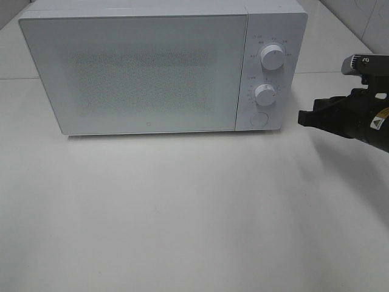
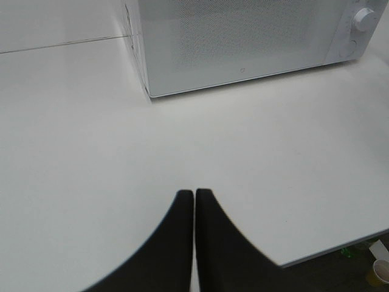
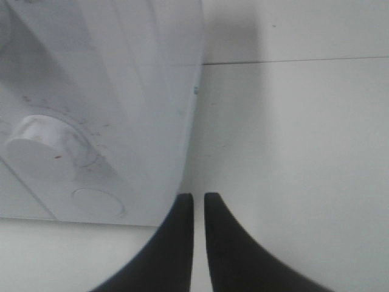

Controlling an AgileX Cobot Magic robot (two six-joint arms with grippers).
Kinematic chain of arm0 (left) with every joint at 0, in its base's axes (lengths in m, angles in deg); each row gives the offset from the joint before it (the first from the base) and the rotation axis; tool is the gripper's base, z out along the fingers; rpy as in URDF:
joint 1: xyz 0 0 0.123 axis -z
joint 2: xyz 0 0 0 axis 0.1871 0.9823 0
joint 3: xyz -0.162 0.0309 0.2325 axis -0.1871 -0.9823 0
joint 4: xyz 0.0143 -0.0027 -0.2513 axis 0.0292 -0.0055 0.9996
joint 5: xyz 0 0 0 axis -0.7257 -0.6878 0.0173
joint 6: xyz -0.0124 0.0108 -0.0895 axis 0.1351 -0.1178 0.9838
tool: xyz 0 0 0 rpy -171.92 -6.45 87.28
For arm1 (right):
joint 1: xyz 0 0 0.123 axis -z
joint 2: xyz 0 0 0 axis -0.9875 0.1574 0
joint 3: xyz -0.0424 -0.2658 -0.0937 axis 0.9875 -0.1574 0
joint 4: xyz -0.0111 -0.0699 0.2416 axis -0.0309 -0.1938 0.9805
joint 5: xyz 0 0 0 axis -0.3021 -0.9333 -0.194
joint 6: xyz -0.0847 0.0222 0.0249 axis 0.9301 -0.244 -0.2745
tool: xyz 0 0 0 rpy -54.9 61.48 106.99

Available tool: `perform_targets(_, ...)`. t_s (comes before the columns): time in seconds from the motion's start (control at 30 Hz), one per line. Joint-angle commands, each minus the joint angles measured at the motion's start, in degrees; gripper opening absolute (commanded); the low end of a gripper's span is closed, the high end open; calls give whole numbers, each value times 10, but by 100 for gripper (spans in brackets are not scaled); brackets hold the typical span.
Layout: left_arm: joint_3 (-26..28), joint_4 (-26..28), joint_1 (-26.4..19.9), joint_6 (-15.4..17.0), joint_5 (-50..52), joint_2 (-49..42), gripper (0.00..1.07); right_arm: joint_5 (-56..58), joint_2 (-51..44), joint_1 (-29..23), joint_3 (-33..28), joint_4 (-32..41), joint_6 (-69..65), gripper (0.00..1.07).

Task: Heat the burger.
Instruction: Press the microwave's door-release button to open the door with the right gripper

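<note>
the burger cannot be made out in any view; the microwave (image 1: 152,24) has its door (image 1: 134,73) shut, and the door's dotted panel hides the inside. the right arm is cut off by the frame edge in the exterior view. there is one microwave with two dials, an upper knob (image 1: 272,58) and a lower knob (image 1: 265,95), and one round button (image 1: 259,120). the left gripper (image 2: 194,193) is pressed together over the bare desk (image 2: 91,152). the right gripper (image 1: 302,117) is all but pressed together, pinching nothing, near the control side. the desk lies open in front of the microwave.
</note>
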State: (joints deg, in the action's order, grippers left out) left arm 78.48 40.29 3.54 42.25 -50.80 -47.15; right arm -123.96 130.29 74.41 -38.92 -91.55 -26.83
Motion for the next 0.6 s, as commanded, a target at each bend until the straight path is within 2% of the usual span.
perform_targets(0.03, -1, 7, -2, 1, 6, -9, 0, -65, 22, -1, 2, -89, -111, 6)
perform_targets(0.1, -1, 7, -2, 1, 6, -9, 0, -70, 25, -1, 2, -96, -131, 6)
perform_targets(0.2, -1, 7, -2, 1, 6, -9, 0, -79, 41, -1, 2, -117, -274, 6)
perform_targets(0.23, -1, 7, -2, 1, 6, -9, 0, -79, 41, -1, 2, -117, -274, 6)
perform_targets(0.4, -1, 7, -2, 1, 6, -9, 0, -98, 48, -1, 2, -144, -435, 6)
perform_targets(0.6, -1, 7, -2, 1, 6, -9, 0, -111, 48, -1, 2, -144, -586, 6)
